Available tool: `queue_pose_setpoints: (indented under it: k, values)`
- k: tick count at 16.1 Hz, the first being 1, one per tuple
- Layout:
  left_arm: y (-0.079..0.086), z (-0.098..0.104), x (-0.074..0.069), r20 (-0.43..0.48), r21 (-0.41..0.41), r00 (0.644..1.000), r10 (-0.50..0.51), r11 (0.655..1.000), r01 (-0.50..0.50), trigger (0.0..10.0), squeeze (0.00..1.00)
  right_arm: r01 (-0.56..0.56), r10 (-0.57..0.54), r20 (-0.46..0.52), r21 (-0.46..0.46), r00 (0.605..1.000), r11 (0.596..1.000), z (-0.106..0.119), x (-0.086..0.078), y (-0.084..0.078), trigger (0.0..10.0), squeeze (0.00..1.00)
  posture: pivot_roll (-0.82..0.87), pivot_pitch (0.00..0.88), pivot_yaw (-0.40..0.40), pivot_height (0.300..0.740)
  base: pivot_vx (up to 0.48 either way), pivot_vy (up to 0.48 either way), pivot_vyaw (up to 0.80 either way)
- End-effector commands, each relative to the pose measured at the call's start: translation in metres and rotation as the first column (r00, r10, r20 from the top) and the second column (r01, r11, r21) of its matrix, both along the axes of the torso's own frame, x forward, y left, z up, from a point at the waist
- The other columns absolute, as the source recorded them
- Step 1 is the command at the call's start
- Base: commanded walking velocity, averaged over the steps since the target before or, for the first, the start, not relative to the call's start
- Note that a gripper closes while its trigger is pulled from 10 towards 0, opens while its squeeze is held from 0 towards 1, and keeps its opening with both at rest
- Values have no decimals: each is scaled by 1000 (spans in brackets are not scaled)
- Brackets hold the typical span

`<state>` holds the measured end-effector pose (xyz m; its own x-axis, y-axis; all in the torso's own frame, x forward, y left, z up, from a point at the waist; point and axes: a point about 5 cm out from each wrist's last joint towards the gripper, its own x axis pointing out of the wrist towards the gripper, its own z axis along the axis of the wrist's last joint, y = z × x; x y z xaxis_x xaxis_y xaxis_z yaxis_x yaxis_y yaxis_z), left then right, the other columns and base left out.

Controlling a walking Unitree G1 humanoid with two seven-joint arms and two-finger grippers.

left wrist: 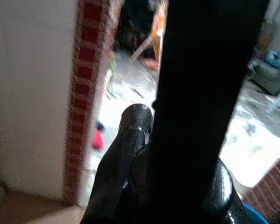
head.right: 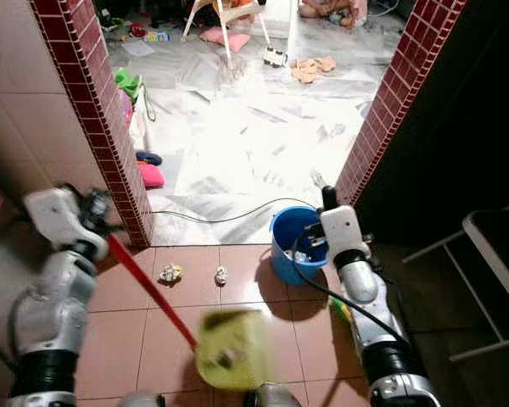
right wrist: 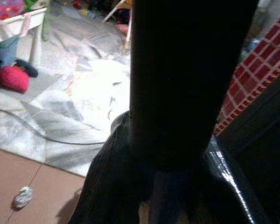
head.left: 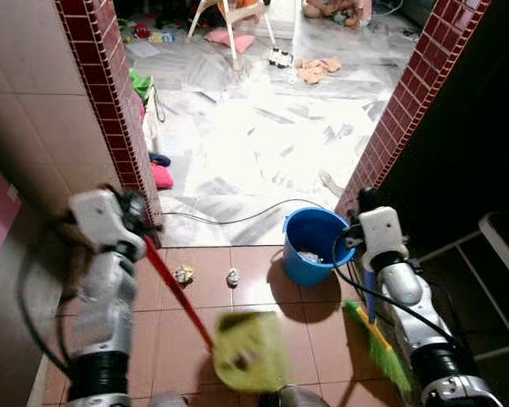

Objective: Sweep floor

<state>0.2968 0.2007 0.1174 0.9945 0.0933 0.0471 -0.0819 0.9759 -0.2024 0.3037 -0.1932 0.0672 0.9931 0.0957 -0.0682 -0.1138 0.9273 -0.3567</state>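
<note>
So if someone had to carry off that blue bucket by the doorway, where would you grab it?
Probably by the rim, from straight above. The blue bucket stands upright and open-topped on the tiles, so its thin wall offers an edge to pinch. I would take the rim on the side facing the marble floor; the right arm and the green broom crowd the near side. No handle can be made out.

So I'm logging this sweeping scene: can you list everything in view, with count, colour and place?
dustpan: one, yellow-green, red handle, held low over the terracotta tiles
broom: one, green bristles, blue handle, by the robot's right arm
paper wads: two, whitish, on the tiles beside the bucket
bucket: one, blue, at the doorway
cable: one, dark, across the marble floor
brick pillars: two, red, flanking the doorway
left pincer: at the dustpan handle
right pincer: at the broom handle
</note>
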Motion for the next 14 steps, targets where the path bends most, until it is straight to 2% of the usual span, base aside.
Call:
queue_pose_setpoints:
  k: [1, 5, 8, 11, 14]
  values:
    - [-1, 30, 6, 110, 38, 994, 3, 999, -7, 10000, 0, -24, 25, 26, -17, 999, 1000, 6, 4, 3, 10000, 0, 15, 0, -73, 740, 0, 0, 0]
    - [10, 75, 10, 246, 160, 967, 70, 981, -111, 10000, 0, -47, 47, 3, 1, 999, 999, -2, 4, 15, 10000, 0, 32, 0, -69, 740, 0, 0, 0]
    - [16, 107, 12, 352, 148, 926, 139, 968, -201, 10000, 0, -49, 49, 3, 16, 999, 999, -3, 5, 17, 10000, 0, 29, 0, -63, 740, 0, 0, 0]
    - [13, 137, 18, 435, 117, 889, 142, 970, -212, 10000, 0, -37, 37, -21, 23, 999, 999, -7, 3, 16, 10000, 0, 27, 0, -63, 740, 0, 0, 0]
    - [4, 164, 26, 513, 115, 850, 120, 972, -206, 10000, 0, -41, 42, -22, 32, 999, 999, -8, 4, 19, 10000, 0, 19, 0, -62, 740, 0, 0, -727]
